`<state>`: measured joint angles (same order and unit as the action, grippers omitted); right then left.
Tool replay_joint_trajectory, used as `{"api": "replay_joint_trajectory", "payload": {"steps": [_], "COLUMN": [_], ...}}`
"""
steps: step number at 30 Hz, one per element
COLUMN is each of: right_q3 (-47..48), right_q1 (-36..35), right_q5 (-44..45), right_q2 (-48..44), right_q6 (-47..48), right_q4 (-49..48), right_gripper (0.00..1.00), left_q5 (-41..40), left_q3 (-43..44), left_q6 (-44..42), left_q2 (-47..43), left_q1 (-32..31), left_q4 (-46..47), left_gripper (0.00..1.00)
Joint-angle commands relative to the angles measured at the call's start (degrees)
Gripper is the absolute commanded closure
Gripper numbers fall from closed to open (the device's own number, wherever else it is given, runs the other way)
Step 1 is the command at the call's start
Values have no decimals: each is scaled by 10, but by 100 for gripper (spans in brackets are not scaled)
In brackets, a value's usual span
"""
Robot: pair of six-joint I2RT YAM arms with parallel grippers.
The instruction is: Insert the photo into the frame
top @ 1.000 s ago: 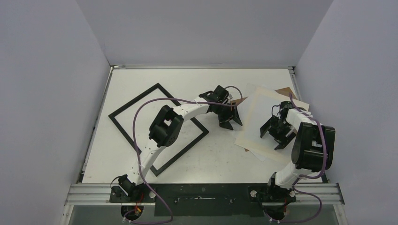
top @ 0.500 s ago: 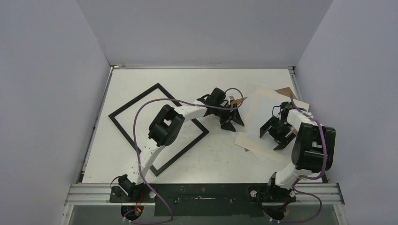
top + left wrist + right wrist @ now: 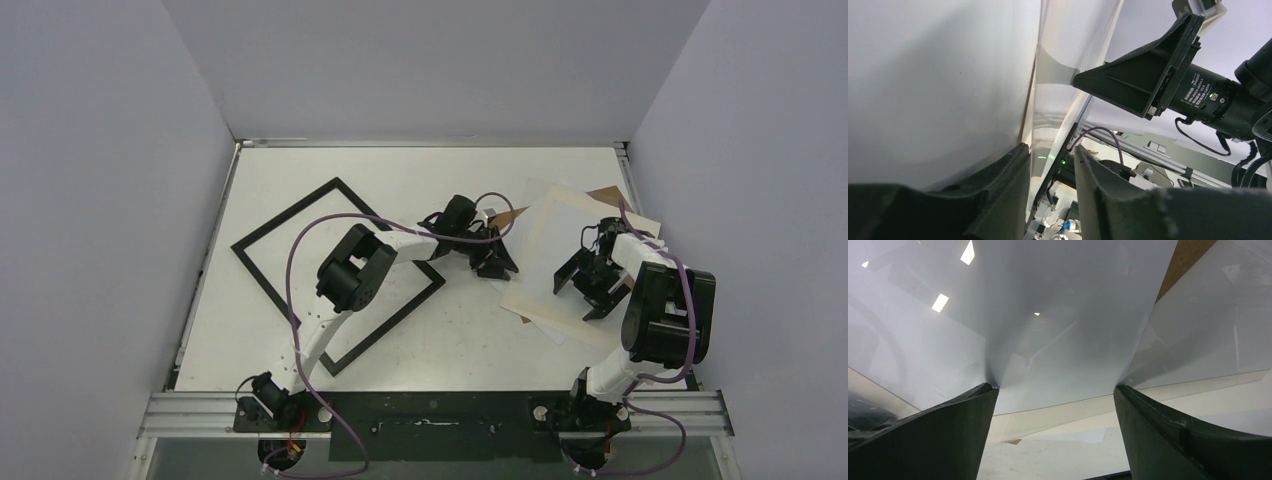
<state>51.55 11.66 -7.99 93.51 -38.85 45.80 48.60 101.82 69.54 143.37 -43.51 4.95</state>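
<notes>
The photo lies pale back up on top of a stack of sheets at the right of the table. My right gripper stands open and wide, both fingertips pressed down on the photo's glossy back. The right gripper holds nothing between its fingers. My left gripper lies low at the stack's left edge, jaws partly open. In the left wrist view the thin sheet edges run through the gap of the left gripper, clear of both fingers. The black frame lies flat at the left, partly under the left arm.
A cream mat lies under the photo and shows as a cream band in the right wrist view. Brown cardboard pokes out at the back of the stack. Grey walls stand on three sides of the table.
My left gripper has stayed low at the stack's left edge and its jaws have narrowed. The right arm and the sheets have not moved.
</notes>
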Motion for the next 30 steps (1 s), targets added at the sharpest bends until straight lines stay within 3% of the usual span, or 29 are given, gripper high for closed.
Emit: {"api": "replay_joint_trajectory", "payload": {"steps": [1, 6, 11, 13, 21, 30], "right_q3": [-53, -47, -42, -37, 28, 118], "right_q1": [-7, -7, -7, -7, -7, -20], "right_q5": [-84, -83, -85, -85, -83, -183], "right_q2": [46, 45, 38, 30, -50, -128], "right_q6": [-23, -23, -18, -13, 5, 44], "right_q4": [-72, -70, -69, -64, -25, -40], "right_gripper": [10, 10, 11, 11, 6, 1], "left_q5": [0, 9, 5, 4, -10, -11], "left_q3": [9, 23, 36, 47, 93, 171], "left_q6": [-10, -4, -26, -39, -159, -298], "left_q2": [-39, -30, -29, -24, -70, -139], "left_q1": [5, 0, 3, 3, 45, 112], "left_q4": [31, 31, 2, -17, -153, -353], "left_gripper": [70, 86, 90, 100, 100, 100]}}
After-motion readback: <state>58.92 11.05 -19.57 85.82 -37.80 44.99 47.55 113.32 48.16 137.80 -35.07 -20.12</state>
